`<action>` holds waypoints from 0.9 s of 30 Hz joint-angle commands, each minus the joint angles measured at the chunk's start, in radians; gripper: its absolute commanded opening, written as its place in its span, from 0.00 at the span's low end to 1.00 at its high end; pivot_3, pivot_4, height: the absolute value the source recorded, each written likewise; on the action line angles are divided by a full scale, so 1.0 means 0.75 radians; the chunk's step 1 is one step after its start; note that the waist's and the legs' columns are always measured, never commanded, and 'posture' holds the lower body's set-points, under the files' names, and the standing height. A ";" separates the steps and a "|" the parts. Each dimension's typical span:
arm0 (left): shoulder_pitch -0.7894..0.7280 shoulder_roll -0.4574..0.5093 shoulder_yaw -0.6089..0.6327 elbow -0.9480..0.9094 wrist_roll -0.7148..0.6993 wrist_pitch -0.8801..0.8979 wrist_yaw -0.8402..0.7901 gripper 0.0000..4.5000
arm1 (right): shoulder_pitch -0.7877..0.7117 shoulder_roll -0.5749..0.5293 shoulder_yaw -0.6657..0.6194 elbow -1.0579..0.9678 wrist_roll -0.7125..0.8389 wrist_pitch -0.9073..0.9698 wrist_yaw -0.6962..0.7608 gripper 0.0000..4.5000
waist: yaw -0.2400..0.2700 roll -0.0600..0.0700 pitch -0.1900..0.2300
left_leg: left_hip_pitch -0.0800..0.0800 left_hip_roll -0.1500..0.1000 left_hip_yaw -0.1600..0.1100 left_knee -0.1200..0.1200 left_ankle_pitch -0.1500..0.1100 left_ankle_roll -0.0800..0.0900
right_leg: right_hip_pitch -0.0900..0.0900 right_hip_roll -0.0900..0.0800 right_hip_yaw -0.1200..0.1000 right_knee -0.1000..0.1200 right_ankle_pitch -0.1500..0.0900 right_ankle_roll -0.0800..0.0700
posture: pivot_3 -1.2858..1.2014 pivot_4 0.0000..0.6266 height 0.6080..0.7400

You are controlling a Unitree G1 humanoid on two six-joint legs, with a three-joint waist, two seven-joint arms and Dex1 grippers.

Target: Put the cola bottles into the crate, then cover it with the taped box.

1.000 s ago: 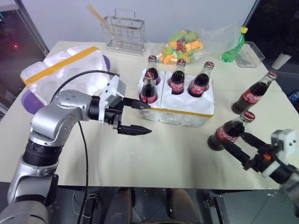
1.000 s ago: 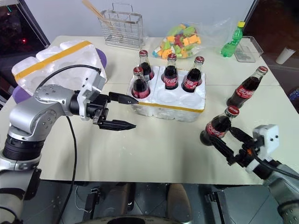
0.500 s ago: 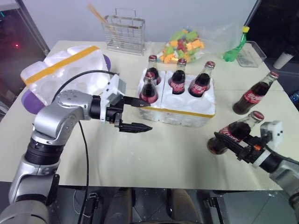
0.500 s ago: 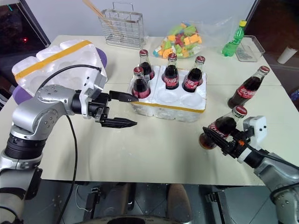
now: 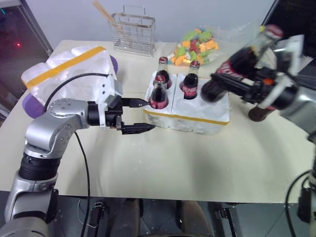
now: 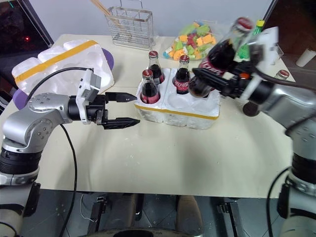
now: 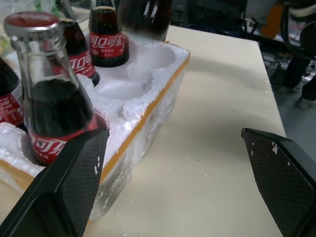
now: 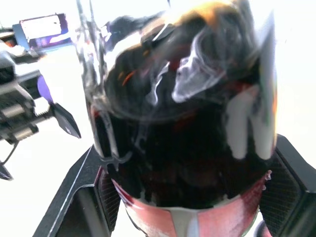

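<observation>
Four cola bottles [image 5: 159,94] stand upright in the crate [image 5: 197,117], which sits near the middle of the table [image 5: 197,168]. Two fill the wells at its left end, one behind the other, and the other two are in the back row just to their right. The front wells toward the crate's right end are bare white foam.

A fifth cola bottle [image 6: 219,54] is clenched in the right gripper [image 6: 217,79] and hangs in the air over the crate's right half, tilted with its red cap toward 1 o'clock and its base toward 7 o'clock. In the right wrist view its dark body sits between the two black fingers [image 8: 79,192].

Another cola bottle [image 5: 256,112] stands on the table at about 3 o'clock from the crate, mostly hidden behind the right arm. Its cap [image 6: 281,74] peeks out past the arm in the right eye view.

At 9 o'clock from the crate the left gripper [image 5: 140,116] hovers just beside the crate's left end, pointing level toward it, its jaws spread wide and grasping nothing.

Farther out at 9 to 10 o'clock the taped box [image 5: 69,74] lies on the table well apart from the crate, its wide yellow strip facing up.
</observation>
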 commanded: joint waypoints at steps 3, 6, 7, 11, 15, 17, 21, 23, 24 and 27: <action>-0.006 0.022 0.054 -0.074 -0.036 -0.001 0.027 1.00 | -0.065 0.066 0.153 0.073 -0.203 -0.103 0.117 0.64 | 0.002 0.001 0.000 | 0.000 0.000 -0.001 -0.003 0.000 0.000 | -0.002 0.001 -0.001 0.002 0.000 0.000 | 0.52 0.24 0.99; -0.005 0.024 0.055 -0.080 -0.036 -0.001 0.035 1.00 | -0.043 0.117 0.188 0.088 -0.241 -0.111 0.146 0.64 | 0.001 0.000 0.000 | 0.000 0.000 -0.001 -0.002 0.000 0.000 | -0.001 0.001 -0.001 0.001 0.000 0.000 | 0.52 0.24 0.99; -0.004 0.023 0.055 -0.081 -0.037 -0.002 0.038 1.00 | -0.037 0.136 0.194 0.090 -0.247 -0.110 0.152 0.64 | 0.000 0.000 0.000 | 0.000 0.000 -0.001 -0.002 0.000 0.000 | -0.001 0.001 -0.001 0.001 0.000 0.000 | 0.52 0.24 0.99; -0.005 0.017 0.048 -0.082 -0.035 -0.006 0.047 1.00 | -0.032 0.208 0.225 0.104 -0.306 -0.110 0.155 0.64 | -0.002 0.000 0.000 | 0.002 0.000 -0.001 -0.002 0.000 0.000 | -0.001 0.001 -0.001 0.003 0.000 0.000 | 0.52 0.24 0.99; -0.019 0.012 0.034 -0.067 -0.033 -0.014 0.038 1.00 | -0.030 0.253 0.254 0.160 -0.391 -0.098 0.133 0.64 | -0.005 0.000 0.000 | 0.002 0.000 -0.001 -0.002 0.000 0.000 | 0.000 0.001 -0.001 0.002 0.000 0.000 | 0.52 0.24 0.99; -0.035 0.003 0.021 -0.052 -0.028 -0.019 0.033 1.00 | -0.029 0.270 0.235 0.173 -0.418 -0.091 0.107 0.87 | -0.006 0.000 0.000 | 0.002 0.000 -0.001 -0.002 0.000 0.000 | 0.000 0.001 -0.001 0.003 0.000 0.000 | 0.52 0.24 0.99; -0.054 -0.017 0.002 -0.038 -0.024 -0.024 0.021 1.00 | 0.015 0.246 0.109 0.058 -0.370 -0.030 0.061 0.99 | 0.001 0.000 0.000 | 0.002 0.000 -0.001 -0.001 0.000 0.000 | 0.000 0.001 -0.001 0.003 0.000 0.000 | 0.52 0.24 0.99; -0.060 -0.025 -0.004 -0.031 -0.020 -0.025 0.017 1.00 | 0.059 0.219 0.016 -0.043 -0.323 0.016 0.032 0.99 | 0.002 0.000 0.000 | 0.002 0.000 -0.001 -0.001 0.000 0.000 | 0.000 0.001 -0.001 0.003 0.000 0.000 | 0.52 0.24 0.99; -0.063 -0.029 -0.006 -0.026 -0.019 -0.025 0.016 1.00 | 0.096 0.192 -0.065 -0.113 -0.285 0.051 0.010 0.99 | 0.007 0.000 0.000 | 0.002 0.000 -0.001 0.000 0.000 0.000 | 0.001 0.001 -0.001 0.003 0.000 0.000 | 0.52 0.24 0.99; -0.062 -0.031 -0.003 -0.024 -0.021 -0.023 0.009 1.00 | 0.208 0.124 -0.300 -0.277 -0.177 0.153 -0.056 0.99 | 0.007 0.000 0.000 | 0.002 0.000 -0.002 0.000 0.000 0.000 | 0.001 0.001 -0.001 0.002 0.000 0.000 | 0.52 0.24 0.99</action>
